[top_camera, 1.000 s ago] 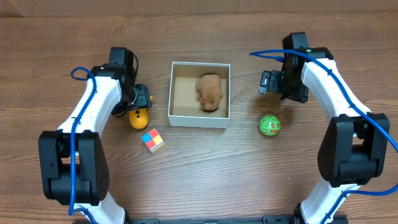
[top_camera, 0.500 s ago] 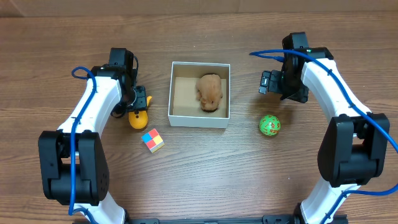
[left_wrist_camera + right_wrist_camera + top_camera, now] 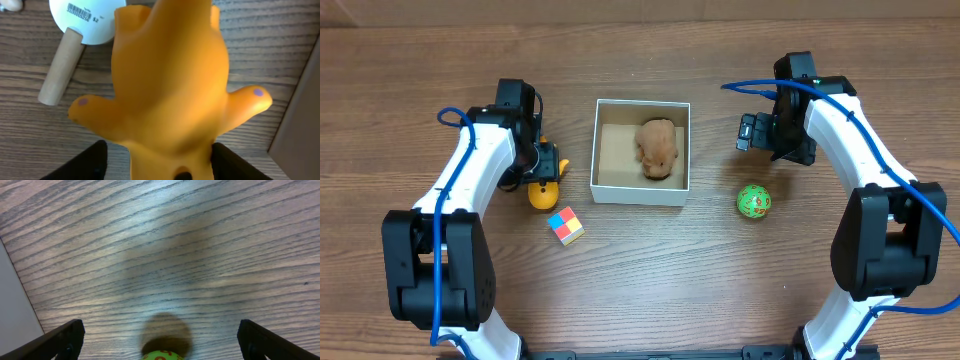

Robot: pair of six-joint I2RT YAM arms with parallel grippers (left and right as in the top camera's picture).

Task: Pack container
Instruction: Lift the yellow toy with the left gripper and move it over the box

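Observation:
The container (image 3: 640,193), a square white-walled box with a brown floor, stands mid-table and holds a brown plush toy (image 3: 658,147). A yellow-orange toy (image 3: 542,194) lies left of the box and fills the left wrist view (image 3: 170,85). My left gripper (image 3: 546,165) is right over it, and its open fingers (image 3: 157,162) straddle the toy's narrow end. My right gripper (image 3: 750,132) is open and empty, right of the box. A green ball (image 3: 753,201) lies on the table nearer the front and shows at the bottom edge of the right wrist view (image 3: 160,356).
A multicoloured cube (image 3: 565,225) lies in front of the yellow toy. In the left wrist view a white disc with a barcode (image 3: 82,20) and a wooden stick (image 3: 60,67) lie beyond the toy. The box wall (image 3: 300,120) is at the right.
My left gripper has moved a little toward the front, closer over the yellow toy. The right arm, ball, cube and box have not moved.

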